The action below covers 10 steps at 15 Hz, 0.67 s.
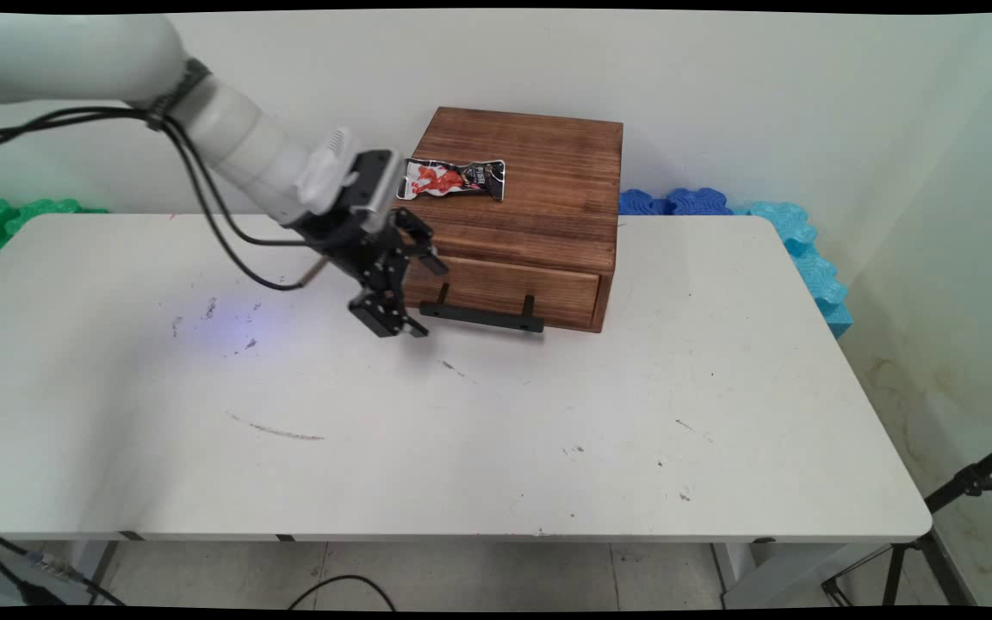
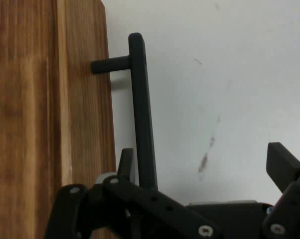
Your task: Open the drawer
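A brown wooden box [image 1: 539,164] stands at the back of the white table [image 1: 496,448], with a drawer [image 1: 505,288] in its front. The drawer carries a long black bar handle [image 1: 480,317] [image 2: 142,114]. My gripper [image 1: 421,301] [image 2: 205,162] is open above the handle's left end. One finger [image 2: 126,162] is above the gap between the bar and the drawer front, and the other finger [image 2: 284,164] stands well out over the table. A crumpled red, white and black snack packet [image 1: 455,178] lies on top of the box near its left edge.
Blue foam pieces [image 1: 677,202] and light blue ones [image 1: 810,263] lie behind the table's back right corner. Green foam [image 1: 14,215] is at the back left. A black tripod [image 1: 961,491] stands on the floor at the right. Black cables [image 1: 220,224] hang from the arm.
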Tool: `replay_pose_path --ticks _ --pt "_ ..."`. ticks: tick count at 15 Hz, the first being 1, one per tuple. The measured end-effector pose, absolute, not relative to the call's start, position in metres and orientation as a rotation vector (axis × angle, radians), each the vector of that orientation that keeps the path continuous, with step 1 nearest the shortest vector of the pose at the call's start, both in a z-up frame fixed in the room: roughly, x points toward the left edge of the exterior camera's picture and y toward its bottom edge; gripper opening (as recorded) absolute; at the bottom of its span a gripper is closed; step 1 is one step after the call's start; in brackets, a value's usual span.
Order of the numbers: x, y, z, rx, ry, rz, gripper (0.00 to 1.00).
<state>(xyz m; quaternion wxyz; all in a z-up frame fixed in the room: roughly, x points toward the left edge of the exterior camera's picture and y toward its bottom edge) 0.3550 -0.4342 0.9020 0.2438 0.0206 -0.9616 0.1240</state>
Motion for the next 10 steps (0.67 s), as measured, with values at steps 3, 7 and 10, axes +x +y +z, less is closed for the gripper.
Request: replay_pose_path --ticks 3,7,10 --pt "0.331 -0.44 0.888 0.047 -2.661 0.38 1.0" --pt "0.308 -0.446 0.87 0.063 -2.703 0.415 1.0" --pt "0.296 -0.449 0.858 0.095 -2.727 0.427 1.0"
